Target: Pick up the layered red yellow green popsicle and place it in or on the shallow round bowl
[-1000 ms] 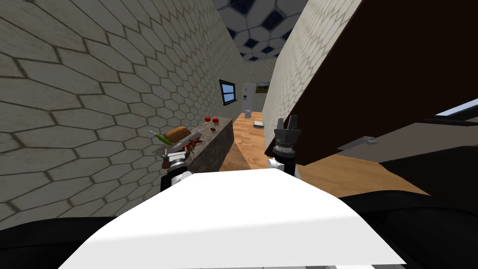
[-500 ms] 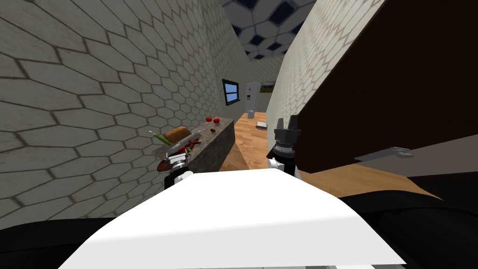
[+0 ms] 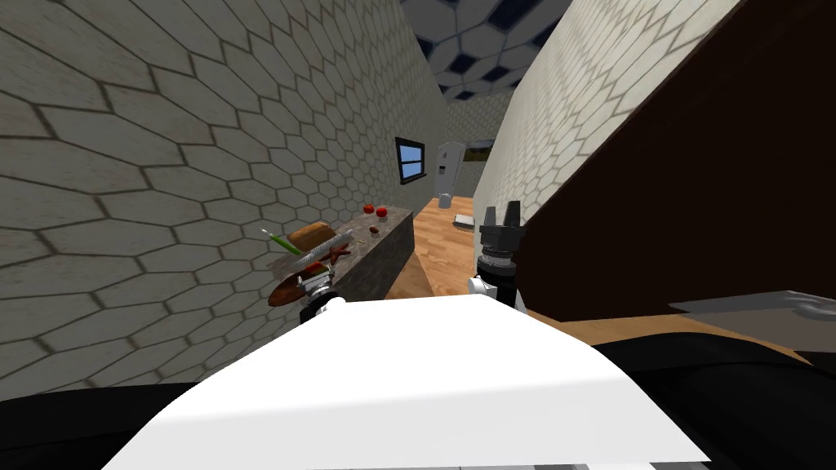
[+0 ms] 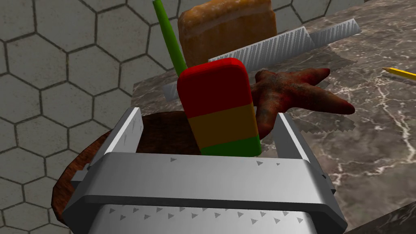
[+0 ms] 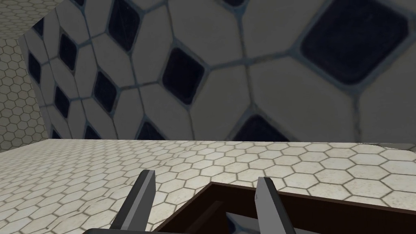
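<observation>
Between left tool's [image 4: 209, 115] parted fingers [image 4: 126, 132] stands the popsicle [image 4: 217, 105].

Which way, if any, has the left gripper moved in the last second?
Yes: against the bread, the left gripper has shifted slightly right, away from the wall, uncovering more of the brown bowl.

Over 1 second the head camera has been turned, so the whole head view is shifted: the dark brown panel [image 3: 694, 204] is spread further across the right side and the grey bar [image 3: 759, 306] is carried to the right edge. The left gripper [image 3: 317, 276] has been moved slightly inward, and more of the brown bowl [image 3: 284, 294] is uncovered.
</observation>
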`<state>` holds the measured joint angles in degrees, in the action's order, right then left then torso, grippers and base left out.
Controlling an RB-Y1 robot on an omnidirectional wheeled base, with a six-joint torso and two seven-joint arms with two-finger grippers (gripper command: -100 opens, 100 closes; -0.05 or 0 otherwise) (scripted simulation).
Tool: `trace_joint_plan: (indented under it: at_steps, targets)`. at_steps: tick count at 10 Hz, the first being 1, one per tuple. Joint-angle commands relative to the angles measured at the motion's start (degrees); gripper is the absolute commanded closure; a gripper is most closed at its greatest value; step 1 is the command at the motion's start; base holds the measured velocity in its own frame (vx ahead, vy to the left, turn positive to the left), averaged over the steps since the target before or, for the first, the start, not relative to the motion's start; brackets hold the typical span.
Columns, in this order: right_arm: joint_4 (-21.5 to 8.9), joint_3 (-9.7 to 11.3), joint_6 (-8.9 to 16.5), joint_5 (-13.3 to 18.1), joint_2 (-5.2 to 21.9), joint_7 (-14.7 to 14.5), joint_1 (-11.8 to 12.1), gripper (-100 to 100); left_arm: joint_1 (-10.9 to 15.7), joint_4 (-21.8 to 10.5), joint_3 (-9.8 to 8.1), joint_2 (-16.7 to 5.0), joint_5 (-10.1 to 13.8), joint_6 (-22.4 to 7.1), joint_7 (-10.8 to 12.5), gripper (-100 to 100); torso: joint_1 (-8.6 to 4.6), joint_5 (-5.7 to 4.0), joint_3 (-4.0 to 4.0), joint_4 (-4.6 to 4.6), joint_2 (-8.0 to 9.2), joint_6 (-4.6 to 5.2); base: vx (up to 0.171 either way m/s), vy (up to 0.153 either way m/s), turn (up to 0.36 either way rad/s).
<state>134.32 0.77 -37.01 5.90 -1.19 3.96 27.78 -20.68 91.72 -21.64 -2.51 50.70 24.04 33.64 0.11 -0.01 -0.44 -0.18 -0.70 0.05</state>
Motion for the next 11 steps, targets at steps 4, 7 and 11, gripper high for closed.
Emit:
trace_joint_plan:
  at_steps: [4,7,11]
  targets:
    - [-0.01,0.0,0.0,0.0,0.0,0.0,-0.01,0,0.7,-1.0,-0.5,3.05,0.7,0.13,0.49,0,0.23,0.04,0.23,0.09,0.39,0.01,0.03,0.003,0.03]
    - [-0.01,0.0,0.0,0.0,0.01,0.0,-0.01,0,0.53,0.03,-1.05,2.93,1.07,-0.7,0.25,100,0.28,0.06,0.2,0.08,0.34,0.01,0.038,0.016,0.011]
    - [-0.01,0.0,0.01,0.0,0.0,0.0,-0.02,0,0.57,0.08,-1.08,2.93,1.1,-0.63,0.34,100,0.21,0.06,0.21,0.05,0.4,0.04,0.0,0.0,0.0]
